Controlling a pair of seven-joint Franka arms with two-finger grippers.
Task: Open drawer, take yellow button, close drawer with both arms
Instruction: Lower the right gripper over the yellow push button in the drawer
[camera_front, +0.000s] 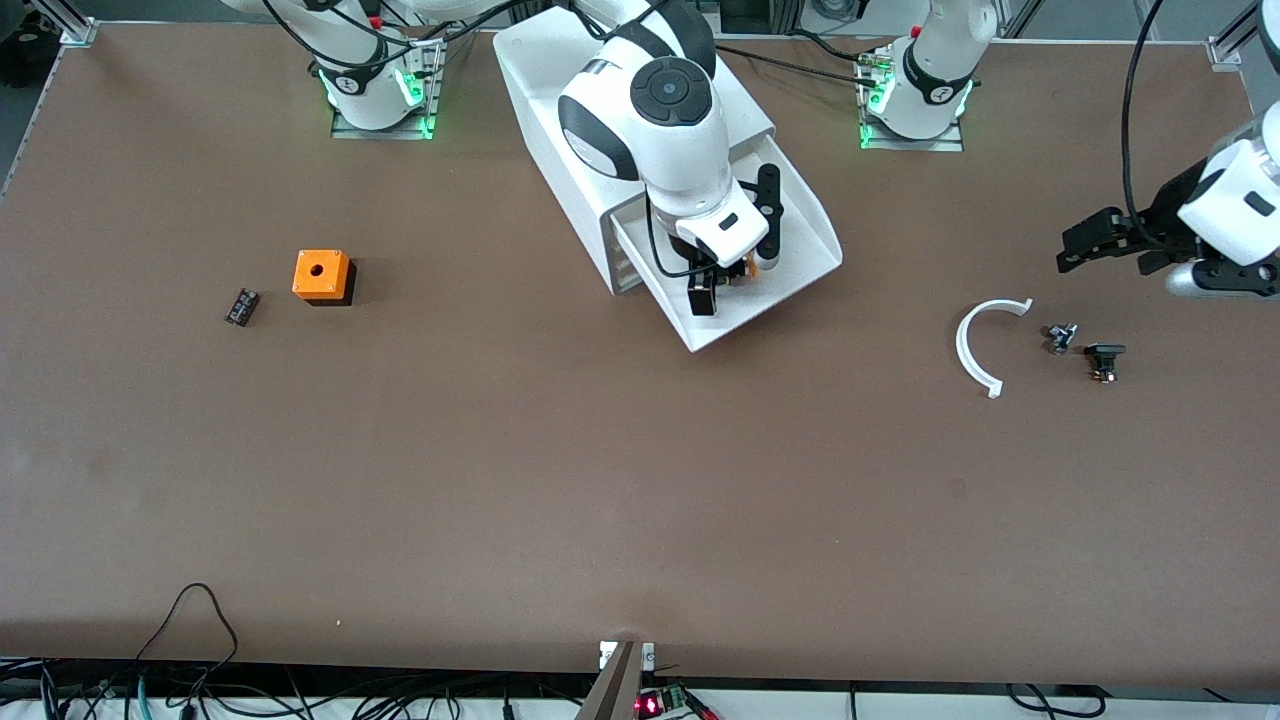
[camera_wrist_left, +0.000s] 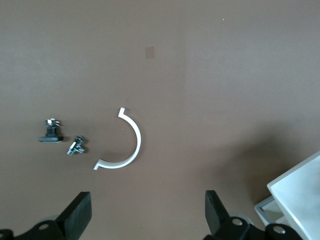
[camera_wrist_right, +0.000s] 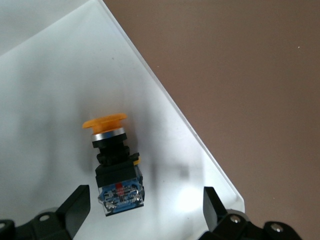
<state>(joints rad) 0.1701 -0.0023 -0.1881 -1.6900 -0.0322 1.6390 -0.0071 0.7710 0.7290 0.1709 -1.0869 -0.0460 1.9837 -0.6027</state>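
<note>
While the button (camera_wrist_right: 114, 162) lies on its side in the pulled-out drawer (camera_front: 800, 262), near the table's (camera_front: 560, 480) robot-side edge, cap pointing along the drawer's front, right hand (camera_front: 722, 285) hovers spread above; left hand (camera_front: 1100, 245) waits released

A wide brown table (camera_front: 500, 480) fills the scene, with tangled black cables (camera_front: 200, 690) along its near edge.

Top drawer (camera_front: 790, 215) pulled out of cabinet (camera_front: 560, 110). Right gripper (camera_front: 722, 285) down inside drawer, orange button (camera_front: 765, 262) beside it. Left gripper (camera_front: 1085, 245) waits over table (camera_front: 600, 500), near white arc piece (camera_front: 968, 350).
</note>
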